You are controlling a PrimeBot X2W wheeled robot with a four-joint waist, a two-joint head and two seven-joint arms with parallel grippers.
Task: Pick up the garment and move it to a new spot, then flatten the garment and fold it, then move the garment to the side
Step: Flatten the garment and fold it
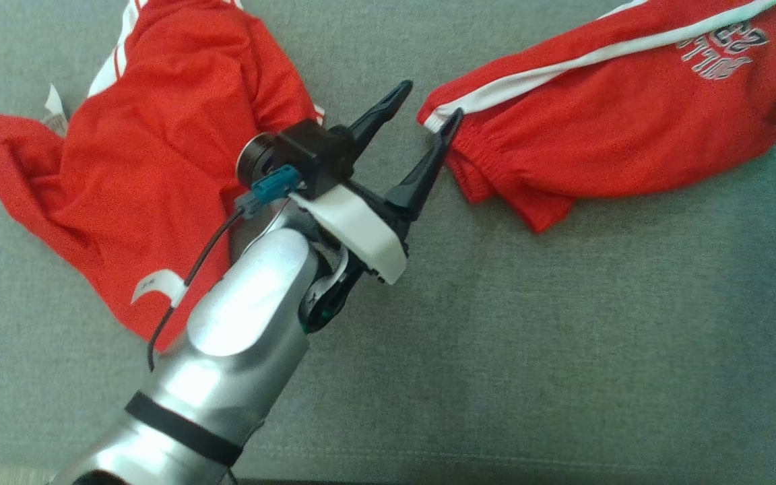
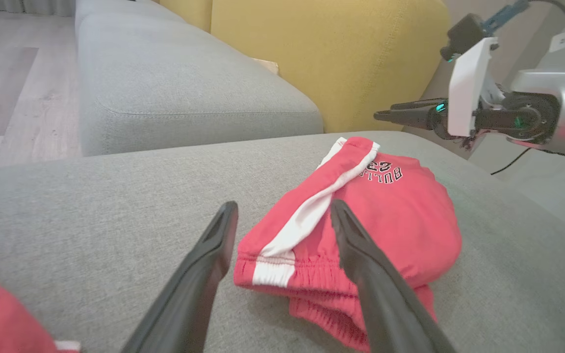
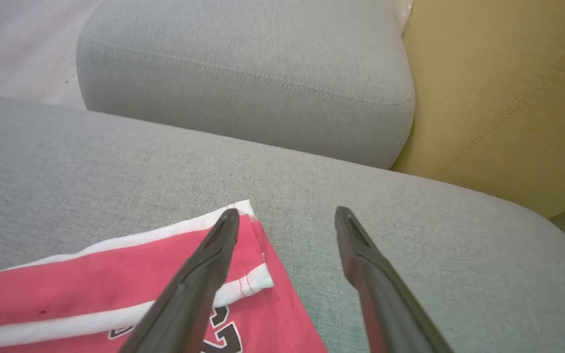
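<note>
Red shorts (image 1: 617, 121) lie folded on the grey sofa cushion (image 1: 563, 337). The left gripper (image 1: 430, 101) is at their waistband end, fingers spread wide and holding nothing. The right gripper (image 3: 287, 212), equally wide and empty, hovers over the lettered leg end. A second red garment (image 1: 145, 148) lies apart on the robot's left. The fold looks done; moving the shorts aside would need both claws to close on the cloth.

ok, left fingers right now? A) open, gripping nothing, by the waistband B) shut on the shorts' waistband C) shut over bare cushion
A: the left fingers stand wide apart with nothing gripped, and the shorts lie on the grey cushion at their tips.
</note>
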